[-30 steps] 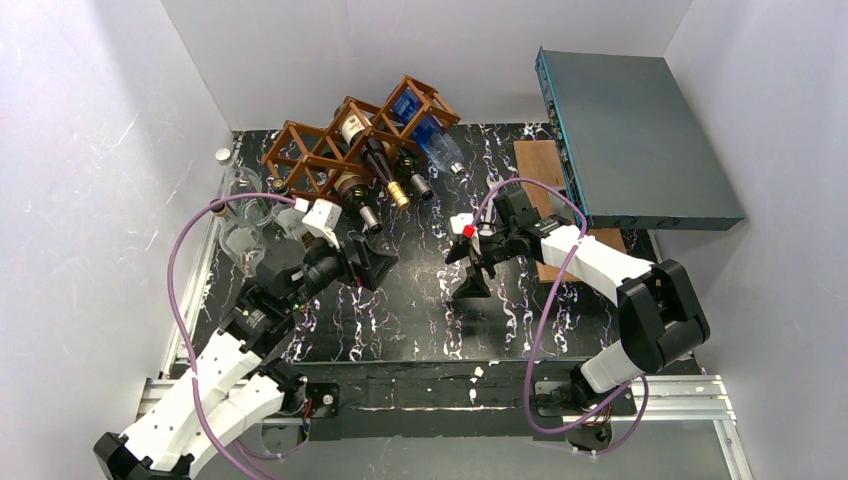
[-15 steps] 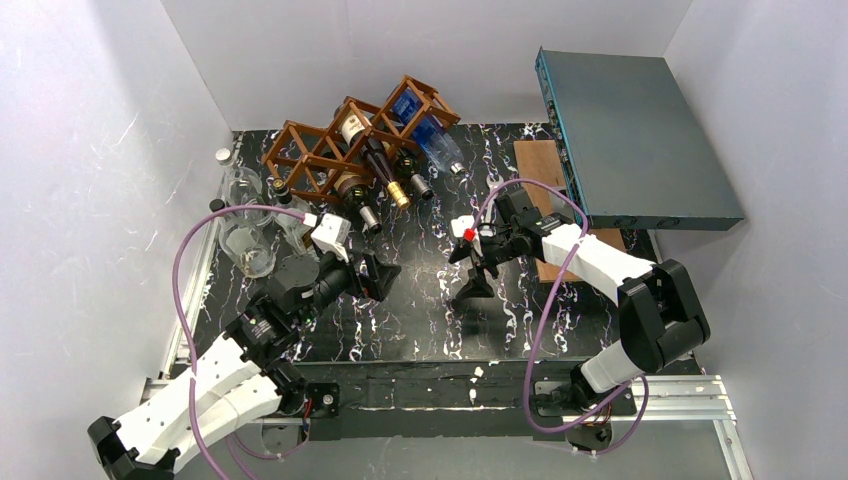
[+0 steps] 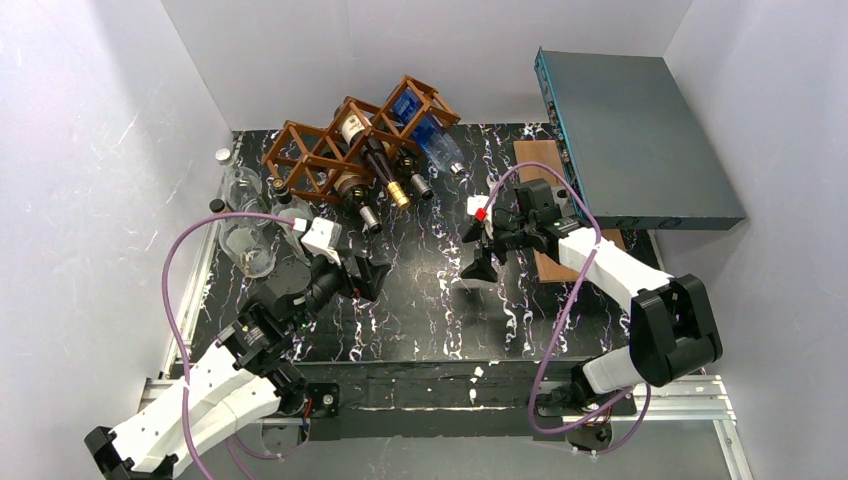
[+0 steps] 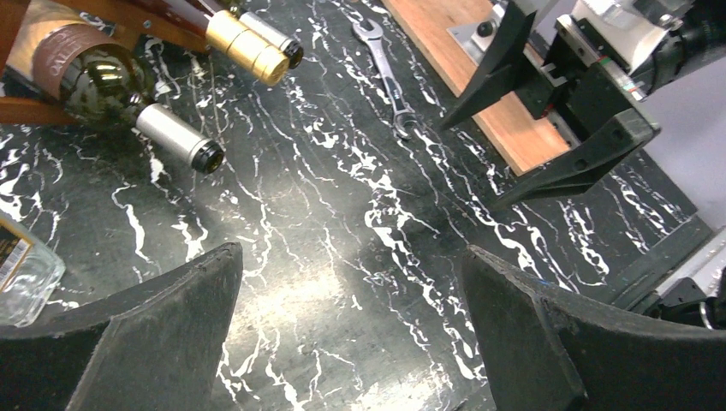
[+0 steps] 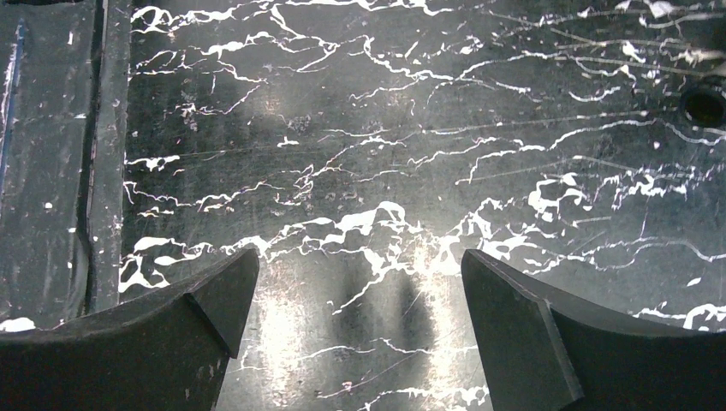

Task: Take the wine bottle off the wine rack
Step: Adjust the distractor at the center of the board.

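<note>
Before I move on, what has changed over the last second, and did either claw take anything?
The right claw moved away from its base, toward the far side and slightly right. The left claw drew back a little toward the near edge. Both stay open and empty. The wine rack and its bottles have not shifted.

White links (image 3: 600, 262), blk joints (image 3: 668, 325), purple cables (image 3: 167, 280), blk fingers (image 4: 548, 342)

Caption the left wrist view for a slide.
Open left gripper over the table, facing a silver-capped bottle, a gold-capped bottle, a wrench and the open right gripper.
</note>
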`<action>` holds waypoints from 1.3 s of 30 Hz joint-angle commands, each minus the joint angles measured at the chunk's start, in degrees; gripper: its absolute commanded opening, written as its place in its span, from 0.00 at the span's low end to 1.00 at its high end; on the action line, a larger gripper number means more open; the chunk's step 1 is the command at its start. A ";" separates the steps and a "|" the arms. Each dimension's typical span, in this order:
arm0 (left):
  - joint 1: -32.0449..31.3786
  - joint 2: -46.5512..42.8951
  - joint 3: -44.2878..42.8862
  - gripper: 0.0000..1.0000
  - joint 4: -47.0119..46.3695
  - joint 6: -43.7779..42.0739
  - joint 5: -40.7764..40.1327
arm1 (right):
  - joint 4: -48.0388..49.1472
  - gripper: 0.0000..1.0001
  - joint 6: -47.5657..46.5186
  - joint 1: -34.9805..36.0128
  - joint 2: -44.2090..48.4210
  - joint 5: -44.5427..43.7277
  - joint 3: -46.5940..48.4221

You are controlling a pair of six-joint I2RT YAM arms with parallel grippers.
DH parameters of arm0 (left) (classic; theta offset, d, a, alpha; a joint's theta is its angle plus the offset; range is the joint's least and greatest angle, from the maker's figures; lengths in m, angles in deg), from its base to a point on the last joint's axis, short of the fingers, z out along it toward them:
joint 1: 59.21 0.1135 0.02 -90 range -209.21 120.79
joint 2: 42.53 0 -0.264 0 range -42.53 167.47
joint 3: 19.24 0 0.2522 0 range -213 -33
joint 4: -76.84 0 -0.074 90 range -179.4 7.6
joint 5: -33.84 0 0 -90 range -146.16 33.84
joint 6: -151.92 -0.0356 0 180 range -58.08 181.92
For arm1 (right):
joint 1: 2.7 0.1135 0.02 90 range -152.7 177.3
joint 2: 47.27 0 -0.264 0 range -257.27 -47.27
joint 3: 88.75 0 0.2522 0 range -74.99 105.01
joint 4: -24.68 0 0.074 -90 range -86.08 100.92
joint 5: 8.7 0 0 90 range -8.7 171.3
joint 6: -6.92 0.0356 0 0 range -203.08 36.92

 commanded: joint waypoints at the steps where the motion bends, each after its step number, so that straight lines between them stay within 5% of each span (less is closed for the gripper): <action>1: -0.39 -0.49 -1.49 0.98 2.80 -1.73 -4.45 | 2.55 0.98 4.20 -1.42 3.72 -2.19 -2.12; 26: -0.35 1.19 -3.98 0.98 5.57 2.36 -8.31 | -20.64 0.98 -6.60 -8.35 21.24 -17.69 -11.52; 32: -0.38 1.38 -3.12 0.98 3.79 2.59 -7.61 | -33.28 0.98 -20.87 -8.45 20.91 -7.80 -12.09; 39: -0.37 7.68 -7.29 0.98 3.58 4.57 -7.81 | -33.74 0.98 -23.62 -4.33 15.91 -6.93 -9.89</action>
